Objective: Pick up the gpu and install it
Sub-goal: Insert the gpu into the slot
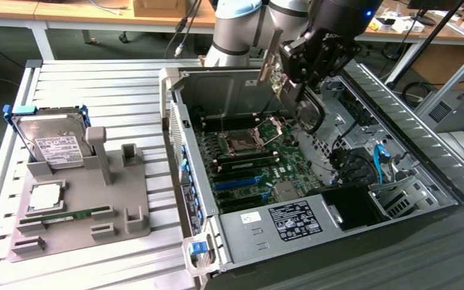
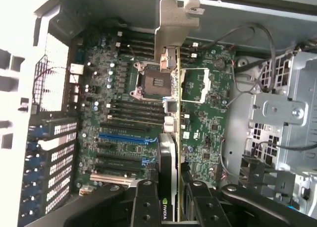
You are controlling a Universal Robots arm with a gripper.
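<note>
In the exterior view, the tool point(image 1: 303, 65) hangs over the open computer case point(image 1: 425, 145), which stands on the slatted worktop point(image 1: 95, 78). It is closed on the gpu point(image 1: 307, 110) and holds it in the air, above the motherboard point(image 1: 256, 163) and apart from it. The card is tilted, with its silvery bracket point(image 1: 270, 57) at the higher end. On the exterior view's left, well apart from the case, a grey holder point(image 1: 79, 217) carries a hard drive point(image 1: 51, 142).

In the wrist view, the gpu point(image 2: 167, 157) is seen along its thin edge, clamped between the two black fingers point(image 2: 143, 202), and its bracket point(image 2: 173, 26) is at the far end from the tool point(image 2: 171, 203). Under the card lie the motherboard point(image 2: 208, 113), the processor socket point(image 2: 151, 81) and the blue slots point(image 2: 121, 136).

I judge that the picking up is done and the step in hand is to bring the card to its slot; it is not yet seated. The card's long edge seems to run across the line of the blue slots, not along it. So the install calls for a turn of the card, then a straight, gentle press with the connector edge exactly over one slot.
</note>
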